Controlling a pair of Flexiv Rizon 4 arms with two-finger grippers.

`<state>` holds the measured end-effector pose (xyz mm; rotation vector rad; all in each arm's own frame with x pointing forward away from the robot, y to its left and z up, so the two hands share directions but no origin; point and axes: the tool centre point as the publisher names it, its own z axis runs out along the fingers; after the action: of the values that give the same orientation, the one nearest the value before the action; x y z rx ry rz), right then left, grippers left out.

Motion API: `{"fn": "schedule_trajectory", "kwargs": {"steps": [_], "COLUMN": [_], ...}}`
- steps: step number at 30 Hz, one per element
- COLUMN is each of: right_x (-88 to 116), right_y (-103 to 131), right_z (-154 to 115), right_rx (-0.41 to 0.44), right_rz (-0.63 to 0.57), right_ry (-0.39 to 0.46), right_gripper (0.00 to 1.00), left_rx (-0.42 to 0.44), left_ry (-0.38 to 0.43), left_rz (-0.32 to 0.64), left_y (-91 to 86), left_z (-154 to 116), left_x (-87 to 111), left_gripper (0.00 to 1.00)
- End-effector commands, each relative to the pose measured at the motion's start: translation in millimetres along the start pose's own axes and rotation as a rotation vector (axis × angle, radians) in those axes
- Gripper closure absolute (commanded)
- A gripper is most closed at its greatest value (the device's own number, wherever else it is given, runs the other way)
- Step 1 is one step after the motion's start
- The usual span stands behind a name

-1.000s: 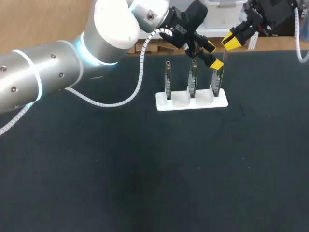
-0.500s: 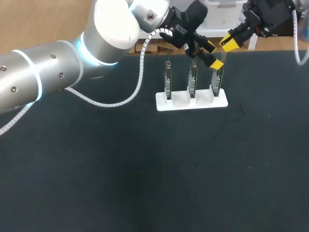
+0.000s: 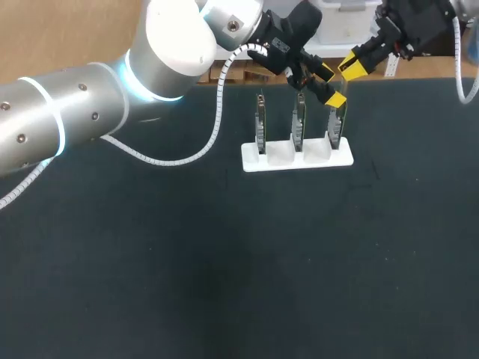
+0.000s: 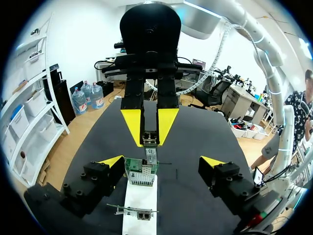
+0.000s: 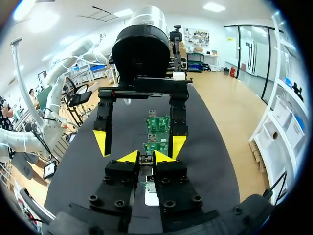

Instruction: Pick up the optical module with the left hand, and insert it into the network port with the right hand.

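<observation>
Your right fingers [image 4: 134,125] grip the optical module [image 4: 151,154]; your left fingers [image 4: 113,161] stand wide open.

In the left wrist view, your right arm's yellow tips point down and pinch the small module from both sides. It hangs right over the top edge of a green card [image 4: 142,175]; you cannot tell whether they touch. Your left fingers are spread to either side of that card, holding nothing. In the head view, three such cards stand upright in a white rack [image 3: 299,158] on the dark surface [image 3: 224,262], and both arms meet over the right-hand one [image 3: 334,127].
</observation>
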<state>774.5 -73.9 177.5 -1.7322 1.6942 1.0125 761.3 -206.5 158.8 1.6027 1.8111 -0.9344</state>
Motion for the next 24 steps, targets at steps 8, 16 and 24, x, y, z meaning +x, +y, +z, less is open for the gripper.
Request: {"fn": "schedule_trajectory", "kwargs": {"steps": [8, 16, 24], "right_x": [3.2, 2.3, 2.3], "right_y": [5.4, 4.9, 3.3], "right_z": [0.4, 2.2, 1.0], "right_rx": [0.035, 0.046, 0.058], "right_rz": [0.002, 0.006, 0.0], "right_ry": [0.01, 0.005, 0.009], "right_gripper": [1.0, 1.0, 1.0], "left_rx": [-0.001, -0.001, -0.001], "left_ry": [0.0, 0.0, 0.0], "left_rz": [0.001, 0.001, 0.001], "left_y": [0.2, 0.2, 0.2], "left_z": [0.3, 0.3, 0.3], "left_x": [0.0, 0.0, 0.0], "left_gripper": [0.0, 0.0, 0.0]}}
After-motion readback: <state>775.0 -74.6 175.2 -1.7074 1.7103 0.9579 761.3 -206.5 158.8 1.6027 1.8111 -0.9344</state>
